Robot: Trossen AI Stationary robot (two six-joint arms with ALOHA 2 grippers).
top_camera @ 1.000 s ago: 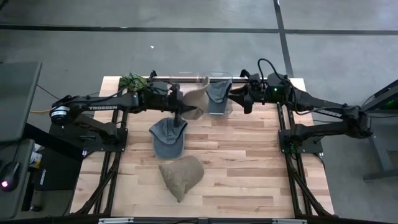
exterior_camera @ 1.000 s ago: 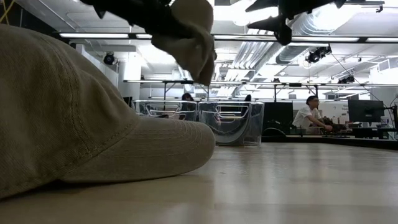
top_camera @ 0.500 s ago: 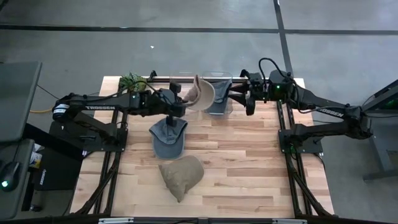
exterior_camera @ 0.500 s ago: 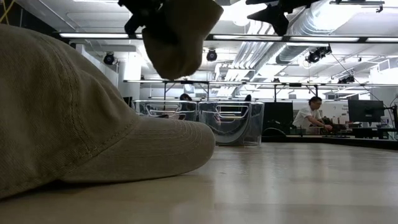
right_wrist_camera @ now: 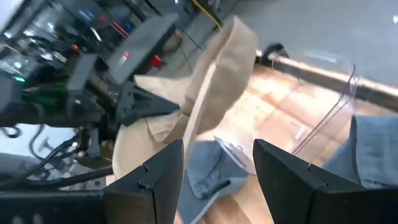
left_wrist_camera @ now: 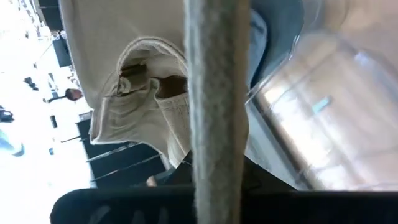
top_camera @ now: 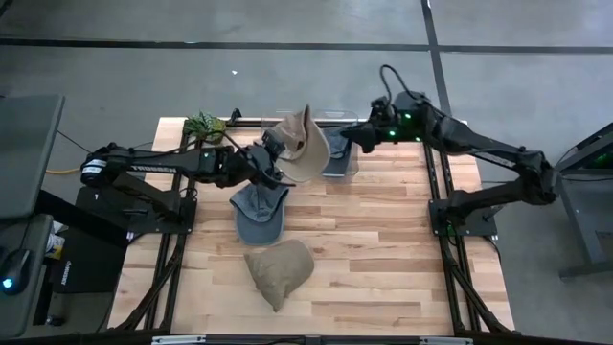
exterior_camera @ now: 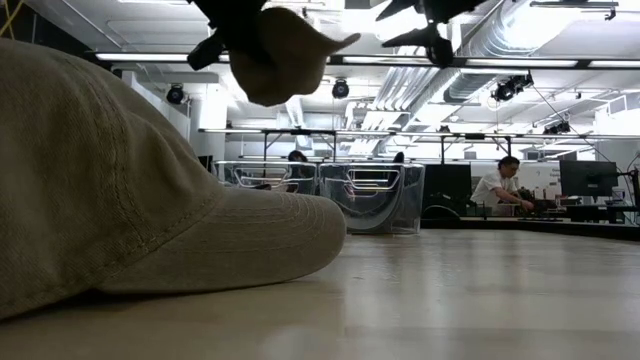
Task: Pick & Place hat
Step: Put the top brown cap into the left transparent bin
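My left gripper point(top_camera: 280, 155) is shut on a beige hat point(top_camera: 302, 144), held up over the table's far middle; in the low view this hat point(exterior_camera: 283, 50) hangs high above the wood. My right gripper point(top_camera: 345, 136) stands open just right of it, its fingers point(right_wrist_camera: 149, 180) empty. A grey-blue hat point(top_camera: 259, 213) lies crown-up on the table below the held one. Nearer the front edge lies a khaki hat point(top_camera: 279, 272). Another grey-blue hat point(top_camera: 336, 151) sits in a clear bin point(top_camera: 352, 165) at the far edge. My left gripper pinches the beige hat's back rim between its two fingers; the brim sticks out away from them. The fingers come from the table's left, slanting slightly down. The hat is lifted clear and turned on its side, its hollow inside point(left_wrist_camera: 140, 93) showing.
Clear plastic bins point(exterior_camera: 370, 195) stand along the far edge, with a green tangle point(top_camera: 205, 125) at the far left corner. The khaki hat point(exterior_camera: 120, 200) fills the low view's near left. A person point(exterior_camera: 497, 185) sits in the room behind. Bare wood lies at the right front.
My left gripper has rolled its wrist, turning the beige hat from hanging down to standing on its side, and lifted it slightly. My right gripper has risen and drawn a little toward the far edge, staying open.
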